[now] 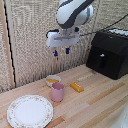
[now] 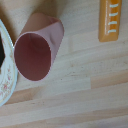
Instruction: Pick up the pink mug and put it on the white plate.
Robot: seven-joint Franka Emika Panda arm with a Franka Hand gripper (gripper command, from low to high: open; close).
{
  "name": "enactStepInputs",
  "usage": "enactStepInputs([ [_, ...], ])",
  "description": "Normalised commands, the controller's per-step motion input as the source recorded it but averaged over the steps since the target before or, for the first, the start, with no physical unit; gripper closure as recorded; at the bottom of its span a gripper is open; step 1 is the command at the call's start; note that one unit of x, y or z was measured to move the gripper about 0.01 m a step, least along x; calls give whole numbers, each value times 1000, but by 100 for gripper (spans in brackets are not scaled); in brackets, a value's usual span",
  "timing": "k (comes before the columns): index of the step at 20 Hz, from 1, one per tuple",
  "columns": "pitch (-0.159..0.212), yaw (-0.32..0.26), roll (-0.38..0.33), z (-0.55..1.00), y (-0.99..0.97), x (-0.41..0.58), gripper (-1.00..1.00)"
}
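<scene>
The pink mug (image 1: 57, 92) stands upright on the wooden table, just to the exterior view's right of the white platter (image 1: 29, 111). My gripper (image 1: 61, 51) hangs high above the table, well above the mug, with its dark-blue fingers apart and nothing between them. In the wrist view the pink mug (image 2: 37, 47) shows with its open mouth toward the camera. An arc of the patterned platter rim (image 2: 5, 82) shows at the picture's edge. My fingers do not show in the wrist view.
A small white bowl (image 1: 53, 80) with yellow contents sits just behind the mug. An orange bar (image 1: 76, 87) lies to the exterior view's right of the mug; it also shows in the wrist view (image 2: 109, 20). A black appliance (image 1: 108, 53) stands at the back right.
</scene>
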Motion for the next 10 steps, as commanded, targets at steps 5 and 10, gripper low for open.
enactStepInputs([
  [5,96,-8,-81,-186,537,-327,-100],
  [10,58,-6,-72,-139,491,-362,-100],
])
